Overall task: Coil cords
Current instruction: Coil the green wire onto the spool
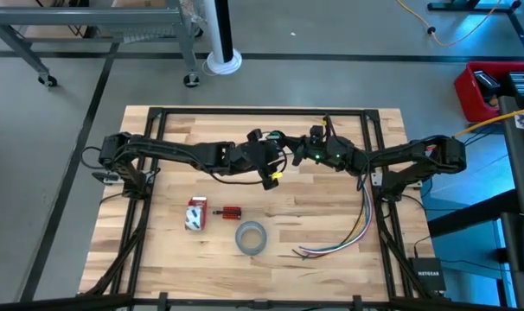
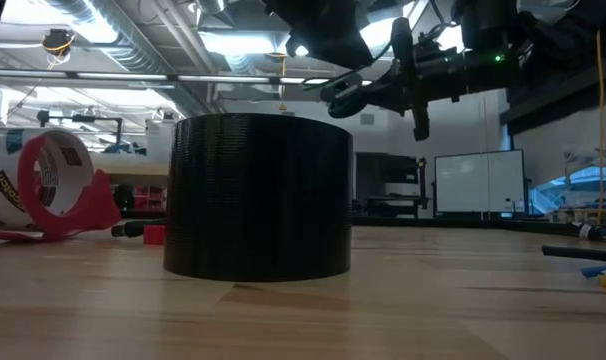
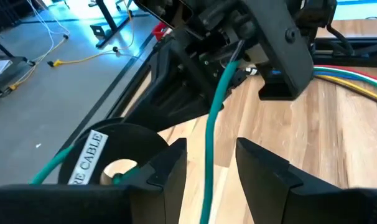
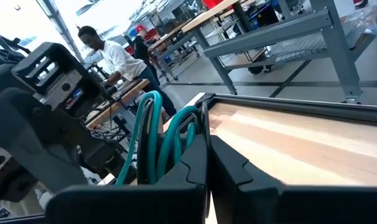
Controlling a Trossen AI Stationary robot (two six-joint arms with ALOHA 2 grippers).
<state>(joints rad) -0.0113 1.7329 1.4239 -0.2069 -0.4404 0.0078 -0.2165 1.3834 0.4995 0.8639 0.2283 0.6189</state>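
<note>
A teal-green cord (image 3: 208, 134) runs from a black spool with a white label (image 3: 107, 155) up to my right gripper (image 4: 207, 165), which is shut on it above the table's middle (image 1: 307, 155). Several loops of the cord (image 4: 157, 134) stand beside its fingers. My left gripper (image 3: 210, 177) is open, close to the right one (image 1: 269, 168). The cord passes through the gap between its fingers; I cannot tell whether it touches them. The spool shows just outside one of its fingers. What the spool rests on is hidden. My right gripper pinches the teal cord between its two shut fingers; in the left wrist view the cord comes out of the fingertips (image 3: 236, 55). The cord's loops (image 4: 176, 134) bunch against one finger's side, clear of the table. From there the cord runs slack to the spool.
A grey tape roll (image 1: 251, 237) lies near the front middle and fills the low view (image 2: 258, 195). A red tape dispenser (image 1: 195, 214) and a small red piece (image 1: 230, 212) lie to its left. Multicoloured wires (image 1: 353, 229) trail at the right. A person (image 4: 111, 53) stands beyond the table.
</note>
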